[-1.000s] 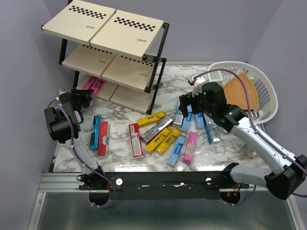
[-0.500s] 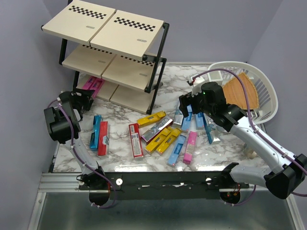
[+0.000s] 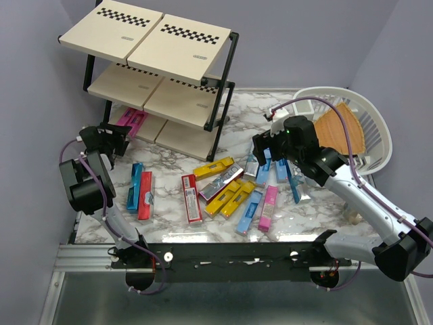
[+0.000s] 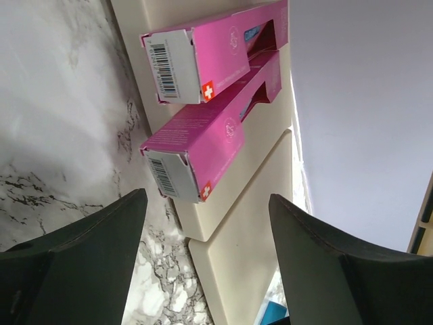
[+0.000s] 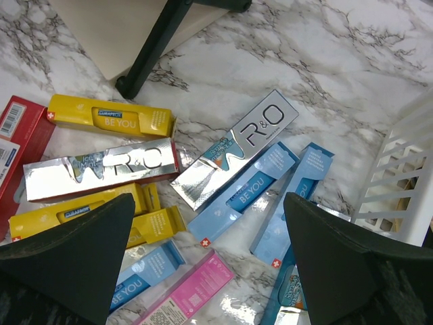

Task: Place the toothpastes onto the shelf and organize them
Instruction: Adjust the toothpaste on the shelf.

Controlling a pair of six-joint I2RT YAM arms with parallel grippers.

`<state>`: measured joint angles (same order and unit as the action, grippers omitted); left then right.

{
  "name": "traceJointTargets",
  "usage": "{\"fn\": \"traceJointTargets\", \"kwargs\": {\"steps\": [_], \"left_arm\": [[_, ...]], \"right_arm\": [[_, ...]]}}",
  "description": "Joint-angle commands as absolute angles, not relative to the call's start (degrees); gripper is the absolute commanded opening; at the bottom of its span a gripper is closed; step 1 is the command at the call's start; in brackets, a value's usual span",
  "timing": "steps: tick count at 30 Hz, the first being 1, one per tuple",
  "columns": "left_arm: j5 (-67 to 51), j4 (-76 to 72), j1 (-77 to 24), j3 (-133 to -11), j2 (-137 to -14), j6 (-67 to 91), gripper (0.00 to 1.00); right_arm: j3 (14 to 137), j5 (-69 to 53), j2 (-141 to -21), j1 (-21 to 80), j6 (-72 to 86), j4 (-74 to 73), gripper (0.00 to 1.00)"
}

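The shelf (image 3: 162, 74) stands at the back left. Two pink toothpastes (image 3: 130, 122) lie side by side on its bottom board; in the left wrist view they are the upper box (image 4: 216, 51) and the lower box (image 4: 210, 142). My left gripper (image 3: 116, 139) (image 4: 210, 271) is open and empty, just short of their near ends. Several toothpastes lie loose mid-table: red (image 3: 191, 198), yellow (image 3: 214, 167), silver (image 3: 221, 181), light blue (image 3: 249, 211), pink (image 3: 268, 208). My right gripper (image 3: 266, 152) (image 5: 210, 264) is open and empty above a light blue box (image 5: 247, 189) and a silver box (image 5: 233, 149).
A teal box (image 3: 135, 186) and a red box (image 3: 145, 195) lie at the left front. A white basket (image 3: 365, 128) with a wooden wedge board (image 3: 342, 132) stands at the back right. The shelf's black leg (image 5: 155, 54) is close to the pile.
The left arm has shifted a little to the left, its gripper still open by the pink boxes. The right arm has hardly moved.
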<state>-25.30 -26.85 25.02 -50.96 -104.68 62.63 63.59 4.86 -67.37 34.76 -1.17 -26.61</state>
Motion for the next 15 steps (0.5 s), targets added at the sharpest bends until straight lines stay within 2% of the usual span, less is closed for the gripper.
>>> {"fn": "traceJointTargets", "kwargs": {"steps": [1,15], "left_arm": [[-23.47,-26.46,25.66,-51.41,-104.59,62.93,0.8],[-24.26,-24.43,25.66,-58.97,-107.66,62.75,0.76]], "right_arm": [[64.16,5.63,-66.8,34.37,-1.93,-27.33,0.99],[64.51,5.89,-67.06,34.45,-1.93,-27.77,0.99]]}}
